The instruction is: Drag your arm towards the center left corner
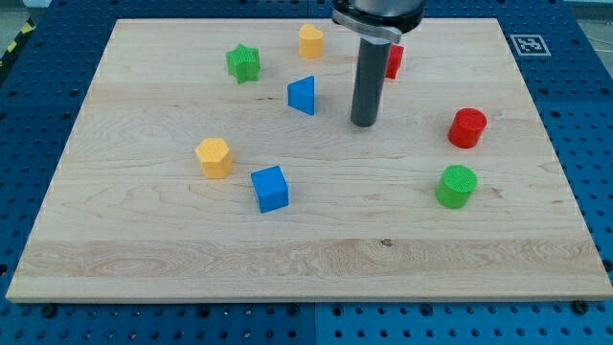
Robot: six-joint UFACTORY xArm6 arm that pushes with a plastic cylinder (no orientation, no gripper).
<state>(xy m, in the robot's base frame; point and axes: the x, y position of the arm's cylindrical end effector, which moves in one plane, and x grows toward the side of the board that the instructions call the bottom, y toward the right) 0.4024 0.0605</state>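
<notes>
My tip rests on the wooden board, right of the blue triangular block and apart from it. A red block is partly hidden behind the rod. A yellow block and a green star block lie toward the view's top left. A yellow hexagonal block and a blue cube lie left of centre, lower down. A red cylinder and a green cylinder lie at the view's right.
The board sits on a blue perforated table. A black-and-white marker tag is at the board's top right corner.
</notes>
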